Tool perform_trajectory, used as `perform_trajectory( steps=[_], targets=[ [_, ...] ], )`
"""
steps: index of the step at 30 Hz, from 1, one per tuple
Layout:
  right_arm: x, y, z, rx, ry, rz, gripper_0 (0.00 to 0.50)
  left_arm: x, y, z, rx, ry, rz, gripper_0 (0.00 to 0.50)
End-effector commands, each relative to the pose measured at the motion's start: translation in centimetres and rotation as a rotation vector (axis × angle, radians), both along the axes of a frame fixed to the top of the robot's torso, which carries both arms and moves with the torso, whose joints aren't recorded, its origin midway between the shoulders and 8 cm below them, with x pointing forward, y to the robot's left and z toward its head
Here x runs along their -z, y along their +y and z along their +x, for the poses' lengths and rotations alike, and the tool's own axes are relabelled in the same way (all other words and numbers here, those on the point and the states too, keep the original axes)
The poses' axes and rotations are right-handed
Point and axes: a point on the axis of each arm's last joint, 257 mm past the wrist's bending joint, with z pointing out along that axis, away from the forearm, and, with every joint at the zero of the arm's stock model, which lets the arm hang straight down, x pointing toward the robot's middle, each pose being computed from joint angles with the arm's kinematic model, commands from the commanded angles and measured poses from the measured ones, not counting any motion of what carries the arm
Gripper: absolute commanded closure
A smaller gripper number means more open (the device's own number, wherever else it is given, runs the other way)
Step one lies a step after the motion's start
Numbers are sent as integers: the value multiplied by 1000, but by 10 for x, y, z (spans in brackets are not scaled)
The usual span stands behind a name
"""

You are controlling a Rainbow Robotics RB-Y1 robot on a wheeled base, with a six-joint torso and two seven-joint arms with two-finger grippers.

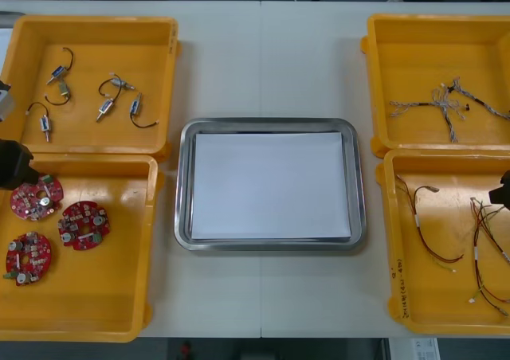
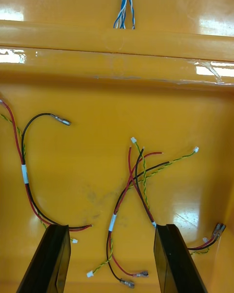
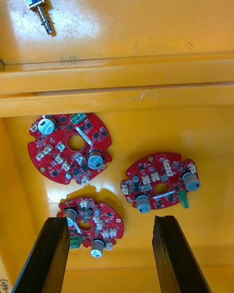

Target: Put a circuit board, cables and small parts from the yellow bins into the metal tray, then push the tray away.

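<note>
The left gripper [image 3: 111, 219] hung released over a yellow bin [image 3: 161, 122], one circuit board [image 3: 90, 223] between its fingers and two beyond. The right gripper [image 2: 111, 227], also released, straddled red and yellow cables [image 2: 127, 190]. The metal tray [image 1: 269, 244] lay between the grippers, white inside.

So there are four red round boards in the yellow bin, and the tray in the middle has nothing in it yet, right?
Almost. There are three red round boards, not four. The front view shows them in the near yellow bin on the robot's left. The tray in the middle does have nothing in it yet.
</note>
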Motion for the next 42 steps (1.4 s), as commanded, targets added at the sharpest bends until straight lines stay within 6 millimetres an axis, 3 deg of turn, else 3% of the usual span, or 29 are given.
perform_trajectory(
  steps=[1,42],
  targets=[
    [-5,-11,-5,30,3,-23,0,-13,11,-4,-38,-21,22,0],
    [-5,-11,-5,30,3,-23,0,-13,11,-4,-38,-21,22,0]
  ],
)
